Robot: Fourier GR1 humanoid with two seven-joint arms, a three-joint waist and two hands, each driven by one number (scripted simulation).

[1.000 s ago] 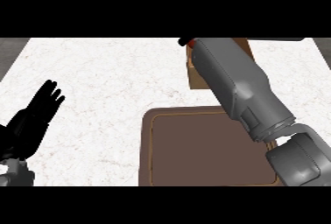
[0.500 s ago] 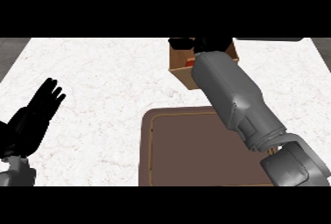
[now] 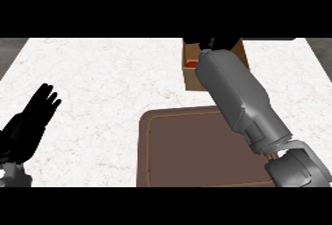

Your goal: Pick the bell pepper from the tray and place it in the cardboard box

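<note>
Head view: a red bell pepper [image 3: 190,64] is seen inside the cardboard box [image 3: 193,81], well apart from the bare brown tray [image 3: 194,149], with the right hand [image 3: 214,42] mostly hidden above the box, so its grasp cannot be told. The left hand [image 3: 34,118] is rested open at the left edge. On withdrawal, the box could be dragged or tipped if its wall is caught by the forearm.
</note>
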